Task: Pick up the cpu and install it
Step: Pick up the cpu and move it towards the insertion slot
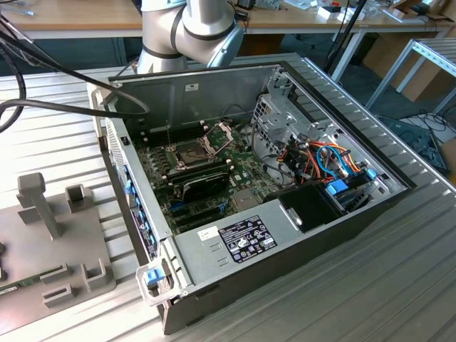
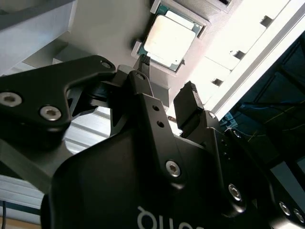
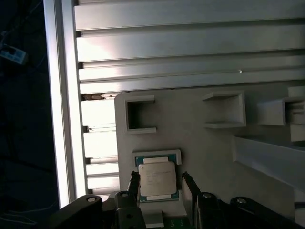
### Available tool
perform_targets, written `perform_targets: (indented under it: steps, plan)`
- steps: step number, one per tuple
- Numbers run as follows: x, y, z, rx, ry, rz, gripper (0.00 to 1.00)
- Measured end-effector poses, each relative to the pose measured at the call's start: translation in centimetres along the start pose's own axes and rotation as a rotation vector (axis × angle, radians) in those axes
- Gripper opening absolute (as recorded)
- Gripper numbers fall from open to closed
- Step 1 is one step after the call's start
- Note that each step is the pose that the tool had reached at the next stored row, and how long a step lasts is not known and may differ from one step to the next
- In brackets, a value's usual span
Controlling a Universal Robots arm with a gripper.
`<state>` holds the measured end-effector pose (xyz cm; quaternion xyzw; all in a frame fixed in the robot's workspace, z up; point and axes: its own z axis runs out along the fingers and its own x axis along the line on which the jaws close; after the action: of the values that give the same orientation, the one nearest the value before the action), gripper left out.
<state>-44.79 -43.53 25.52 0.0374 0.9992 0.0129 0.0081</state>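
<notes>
CPU, silver top up, lies flat in a shallow pocket on the grey fixture plate. Gripper hovers with fingers spread on either side. A clean pickup probably needs it centred, square to opposite edges, closing gently.

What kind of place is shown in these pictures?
Probably a robotics lab or workshop. An open computer case lies on a ribbed aluminium table, a robot arm stands behind it, and a wooden workbench runs along the back.
</notes>
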Motion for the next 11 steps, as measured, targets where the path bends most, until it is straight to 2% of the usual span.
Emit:
perform_targets:
  steps: [6,11]
  plan:
    - [0.01,-0.02,0.76,0.0059,-0.0004,0.0,0.48]
    - [0.01,-0.03,0.84,0.0148,-0.0011,0.0,0.48]
